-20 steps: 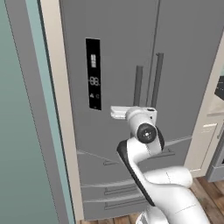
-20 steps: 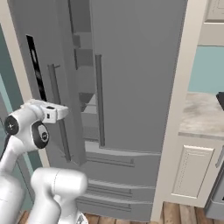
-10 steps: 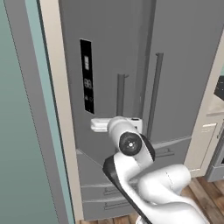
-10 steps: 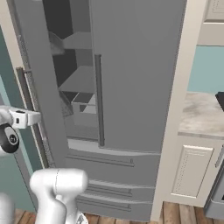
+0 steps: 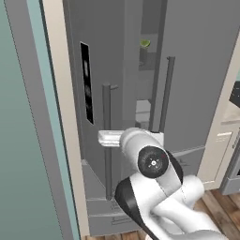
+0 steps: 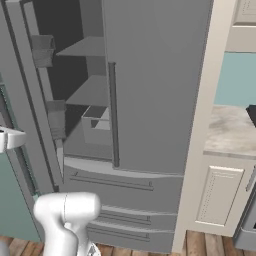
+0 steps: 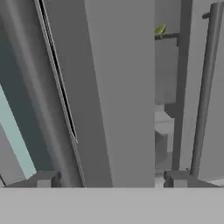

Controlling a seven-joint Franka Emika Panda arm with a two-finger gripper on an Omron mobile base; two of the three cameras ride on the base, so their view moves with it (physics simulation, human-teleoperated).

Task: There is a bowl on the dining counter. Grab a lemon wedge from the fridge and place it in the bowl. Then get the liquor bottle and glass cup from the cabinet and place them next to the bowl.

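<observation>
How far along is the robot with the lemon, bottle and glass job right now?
Early. Done: the fridge's left door is swung open, showing shelves. In hand: the gripper is open by that door's handle, holding nothing. A lemon wedge sits on an upper shelf, not yet picked. Left: taking it to the bowl, then fetching bottle and glass.

Inside the open fridge (image 6: 150,100), grey shelves (image 6: 87,47) carry the contents. On an upper shelf, seen through the gap between the doors, lies a small yellow-green lemon wedge (image 5: 145,43), resting set back from the shelf's front edge. Lower down, a grey bin (image 6: 97,122) sits on a wider shelf, close behind the right door's handle. The swung-out left door carries small grey door racks (image 6: 44,50) on its inner side. Below, the wooden floor (image 5: 220,211) bears the fridge.
</observation>
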